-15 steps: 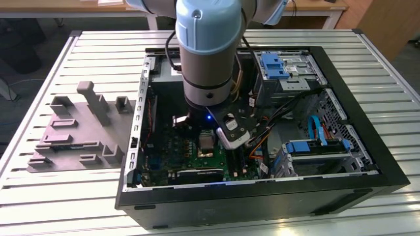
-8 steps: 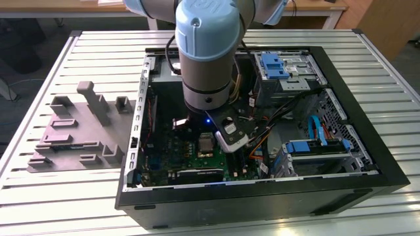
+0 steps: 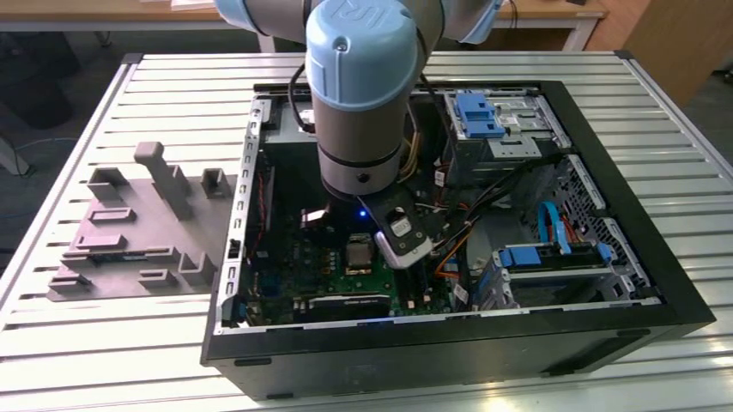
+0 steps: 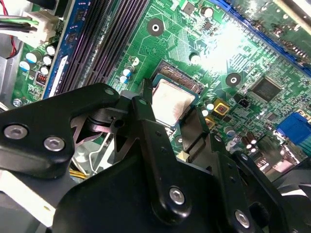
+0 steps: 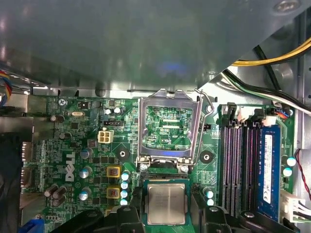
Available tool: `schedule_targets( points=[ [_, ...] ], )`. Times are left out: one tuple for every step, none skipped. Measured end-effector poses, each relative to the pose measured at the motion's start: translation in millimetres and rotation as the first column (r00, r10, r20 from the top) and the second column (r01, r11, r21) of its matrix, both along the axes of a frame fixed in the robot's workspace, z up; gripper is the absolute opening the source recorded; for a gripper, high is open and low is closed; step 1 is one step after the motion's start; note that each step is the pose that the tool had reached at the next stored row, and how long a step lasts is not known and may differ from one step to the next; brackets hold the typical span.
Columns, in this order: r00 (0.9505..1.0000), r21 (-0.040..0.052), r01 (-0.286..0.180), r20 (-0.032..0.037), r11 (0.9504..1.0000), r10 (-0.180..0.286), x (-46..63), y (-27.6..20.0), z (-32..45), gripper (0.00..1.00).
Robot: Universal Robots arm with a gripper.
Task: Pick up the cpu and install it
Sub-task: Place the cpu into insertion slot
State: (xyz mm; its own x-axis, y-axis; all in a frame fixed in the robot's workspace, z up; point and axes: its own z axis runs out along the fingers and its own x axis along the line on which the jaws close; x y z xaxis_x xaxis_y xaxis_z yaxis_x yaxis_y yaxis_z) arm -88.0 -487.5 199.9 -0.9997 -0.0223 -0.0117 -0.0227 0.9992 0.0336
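One cpu, one computer case, one grey tray

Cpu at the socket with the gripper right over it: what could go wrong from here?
1. A strip of the socket shows bare beside the cpu. If the chip is not sitting square, pressure from the gripper might bend contacts.
2. The open retention frame stands right next to the socket, so the gripper could catch it.
3. Yellow cables hang near the arm and may snag.
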Motion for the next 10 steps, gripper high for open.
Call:
schedule_targets(
  points=[
    [1.0,0.0001,0.0,0.0,1.0,0.0,0.0,0.0,-0.1,0.47],
    [1.0,0.0002,0.0,0.0,1.0,0.0,0.0,-0.1,-0.1,0.47],
    [1.0,0.0004,0.0,0.0002,1.0,0.0,-0.1,-0.5,-0.3,0.47],
    [1.0,0.0003,0.0,0.0001,1.0,0.0,-0.1,-0.9,-0.2,0.47],
    [1.0,0.0002,0.0,0.0,1.0,0.0,-0.2,-1.2,-0.2,0.47],
    [1.0,0.0004,0.0,0.0002,1.0,0.0,-0.2,-1.4,-0.5,0.47],
    [1.0,0.0004,0.0,0.0002,1.0,0.0,-0.2,-1.4,-0.9,0.47],
    [1.0,0.0004,0.0,0.0002,1.0,0.0,-0.2,-1.5,-1.5,0.47],
    [1.0,0.0002,0.0,0.0001,1.0,0.0,-0.3,-1.5,-2.2,0.47],
    [1.0,0.0003,0.001,0.0001,1.0,-0.001,-0.5,-1.5,-3.0,0.47]
  ],
)
